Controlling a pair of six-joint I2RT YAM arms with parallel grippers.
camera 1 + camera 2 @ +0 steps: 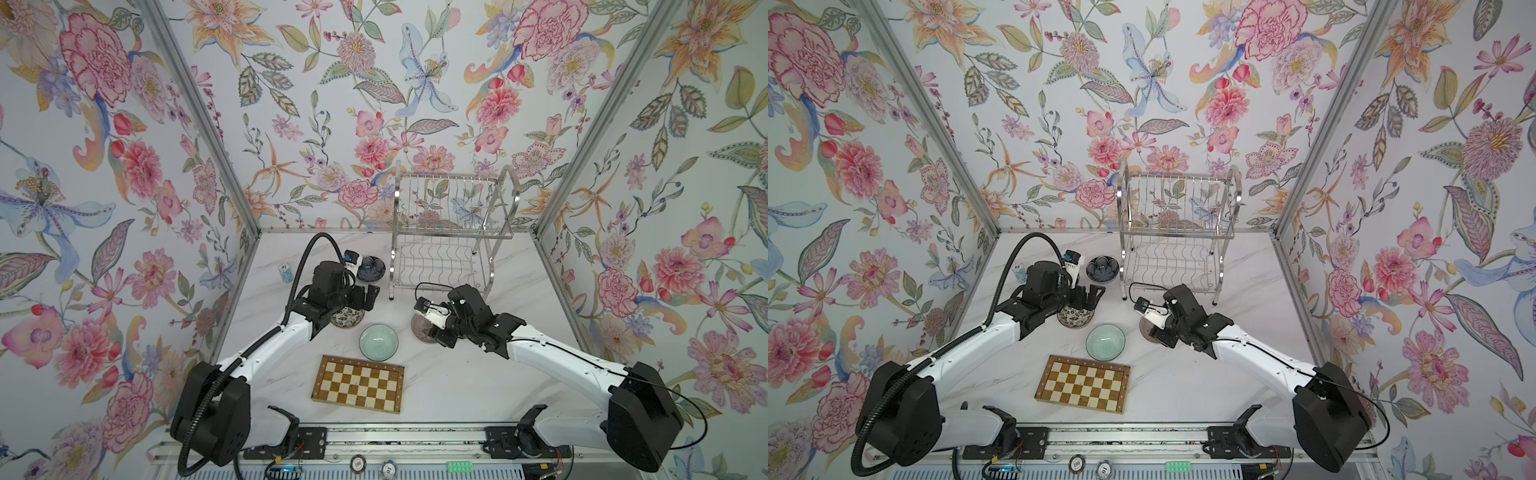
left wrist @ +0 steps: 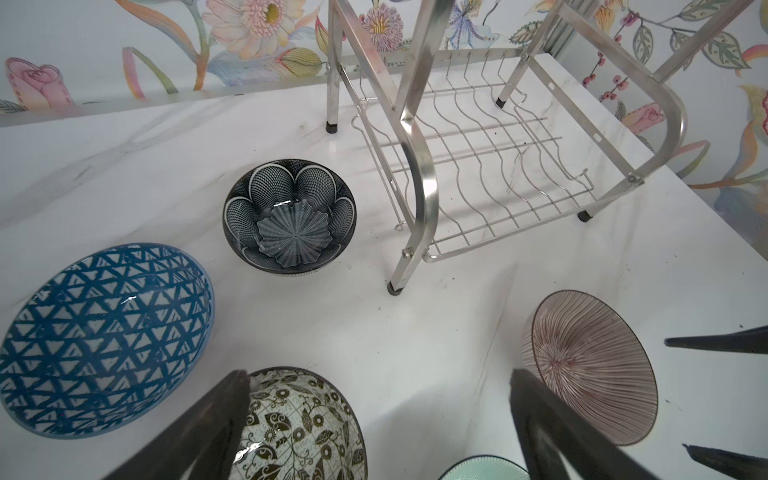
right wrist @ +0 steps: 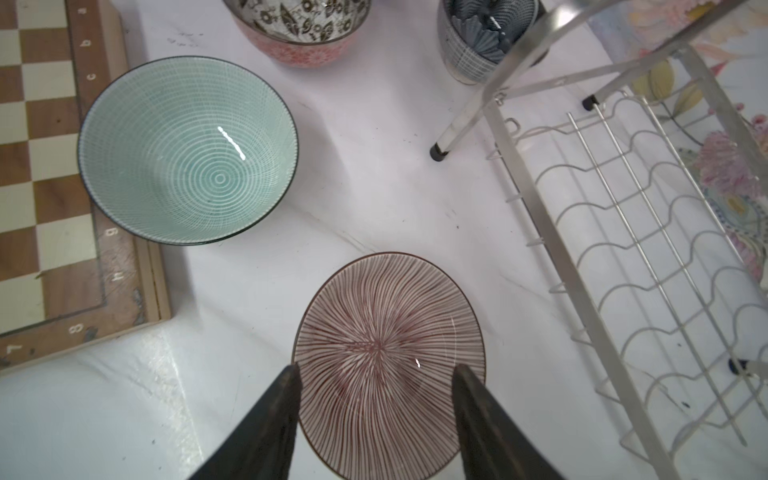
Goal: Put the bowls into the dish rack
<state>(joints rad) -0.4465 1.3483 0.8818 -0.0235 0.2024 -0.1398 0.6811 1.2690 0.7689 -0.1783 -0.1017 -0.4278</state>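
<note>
Nearest, the right gripper [image 3: 376, 370], jaws parted and clamping nothing, hangs over the pink radial-lined bowl [image 3: 388, 332] on the bench [image 3: 374, 187], the left gripper [image 2: 376, 376] gapes above the black-and-white floral bowl [image 2: 299, 424], and the empty dish rack [image 3: 567, 253] stands just beyond.

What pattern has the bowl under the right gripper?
Pink bowl: thin radial lines, clearest in right wrist view.

The left arm [image 1: 266, 349] and right arm [image 1: 552, 353] stretch forward, forearms angled toward each other. The left gripper [image 2: 377, 376] tilts forward and down, jaws spread wide. The right gripper [image 3: 376, 370] points steeply down, jaws moderately apart.
</note>
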